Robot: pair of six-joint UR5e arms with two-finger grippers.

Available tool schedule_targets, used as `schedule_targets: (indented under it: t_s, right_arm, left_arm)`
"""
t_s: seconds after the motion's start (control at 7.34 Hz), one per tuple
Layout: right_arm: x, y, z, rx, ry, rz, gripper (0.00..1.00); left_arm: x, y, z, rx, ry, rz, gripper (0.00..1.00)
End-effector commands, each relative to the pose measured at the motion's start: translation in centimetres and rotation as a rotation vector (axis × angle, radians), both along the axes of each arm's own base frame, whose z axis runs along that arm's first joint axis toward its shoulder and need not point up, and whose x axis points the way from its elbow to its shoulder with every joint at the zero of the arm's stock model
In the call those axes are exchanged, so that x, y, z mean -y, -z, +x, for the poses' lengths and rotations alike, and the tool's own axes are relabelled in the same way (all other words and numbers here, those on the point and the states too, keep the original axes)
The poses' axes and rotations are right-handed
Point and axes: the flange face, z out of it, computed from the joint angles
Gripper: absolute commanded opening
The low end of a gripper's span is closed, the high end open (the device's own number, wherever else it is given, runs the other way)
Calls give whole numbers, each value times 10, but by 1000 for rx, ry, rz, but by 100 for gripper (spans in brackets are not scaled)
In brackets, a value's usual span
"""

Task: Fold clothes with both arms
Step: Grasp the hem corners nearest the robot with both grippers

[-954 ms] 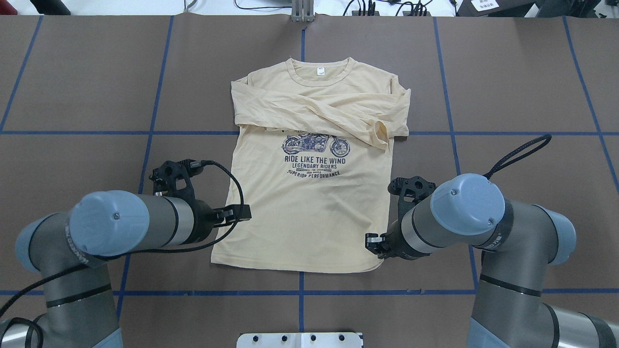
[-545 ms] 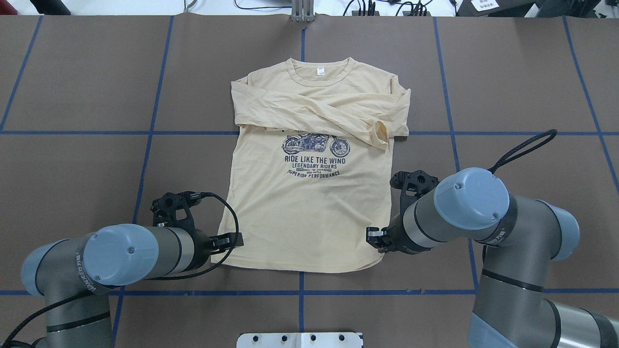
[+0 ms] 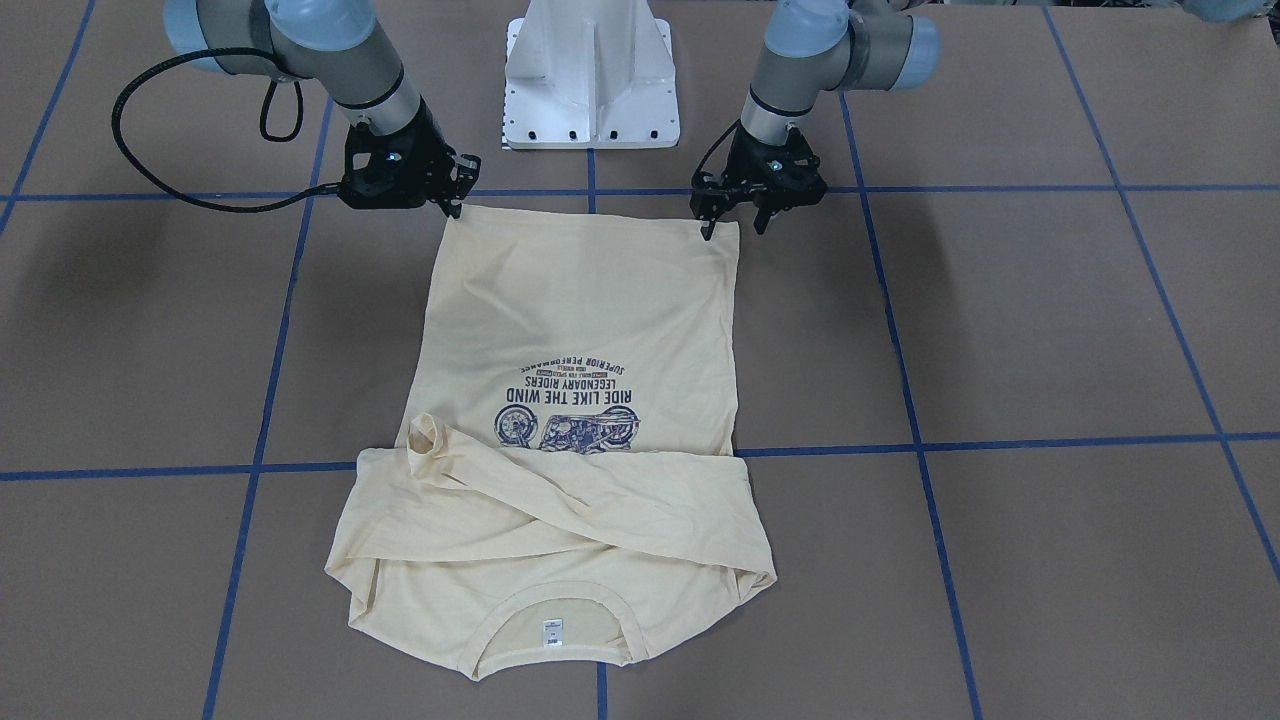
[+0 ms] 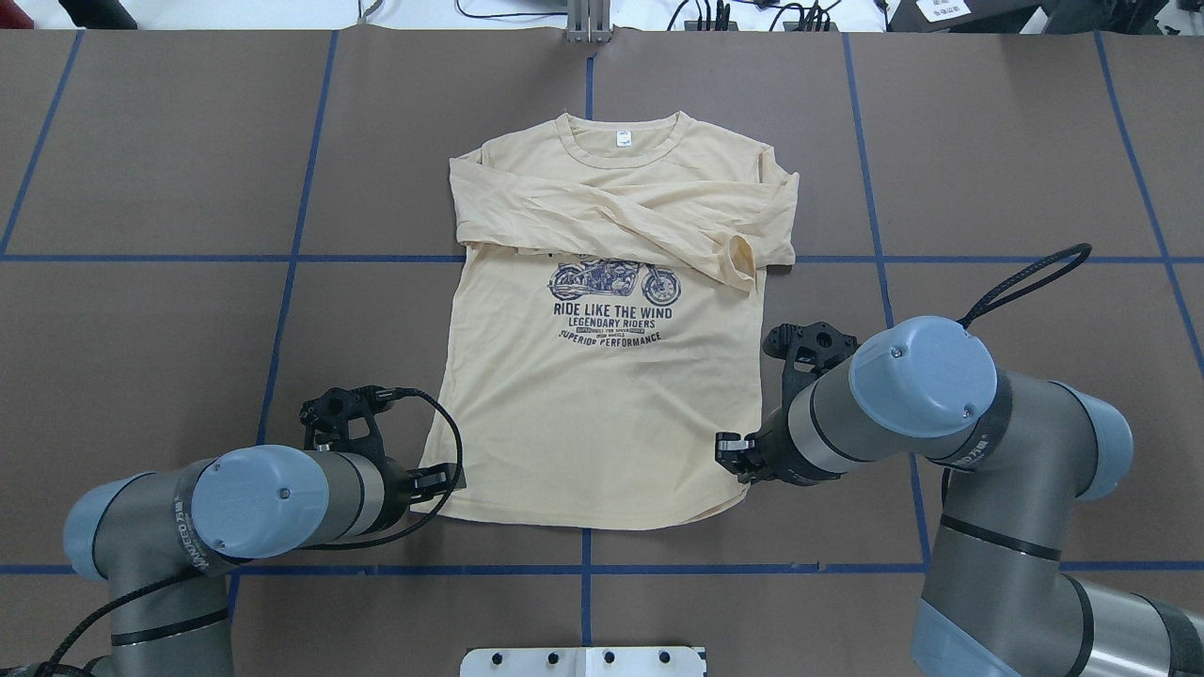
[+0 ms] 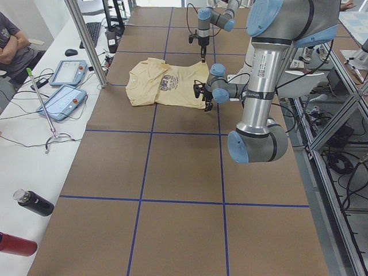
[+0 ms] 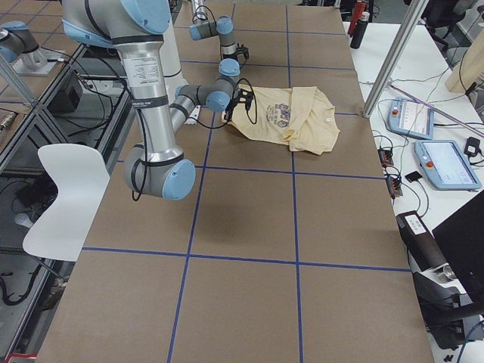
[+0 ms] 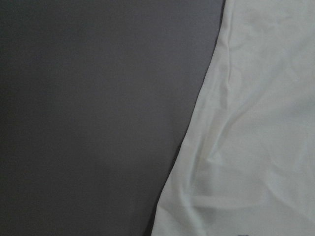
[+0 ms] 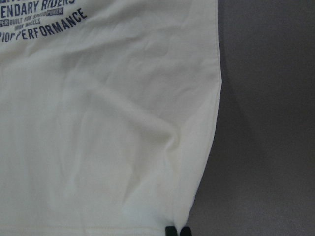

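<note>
Jaws of left gripper [image 3: 733, 228] spread at shirt [image 3: 585, 320] hem; right gripper's [image 3: 455, 203], half-hidden, pinch it.

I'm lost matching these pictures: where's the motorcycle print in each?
Front-facing: motorcycle print, centre, upside down.
Overhead: centre, upright.
Exterior left: upper middle, small.
Exterior right: upper middle, small.
Left wrist: not in it.
Right wrist: only its lettering, top left.
Shared landmark: the sleeve cuff beside the motorcycle.
</note>
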Motion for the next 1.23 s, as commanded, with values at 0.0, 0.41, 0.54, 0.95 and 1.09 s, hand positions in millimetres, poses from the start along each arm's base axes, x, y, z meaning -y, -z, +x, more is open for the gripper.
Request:
schedule_targets:
  t_s: [0.0, 0.41, 0.54, 0.95, 1.09]
  right_arm:
    - [3, 0, 2, 1, -6, -1, 0]
    - [5, 0, 4, 0, -9, -2, 0]
    - [6, -1, 4, -1, -10, -4, 0]
    - [6, -1, 4, -1, -10, -4, 0]
    - [6, -1, 3, -2, -10, -4, 0]
  left_arm:
    - [-1, 1, 2, 14, -3, -5, 70]
    - [0, 8, 4, 3, -5, -4, 61]
    - [0, 8, 4, 3, -5, -4, 61]
    - [0, 5, 4, 9, -5, -5, 60]
    - [0, 6, 5, 21, -5, -9, 60]
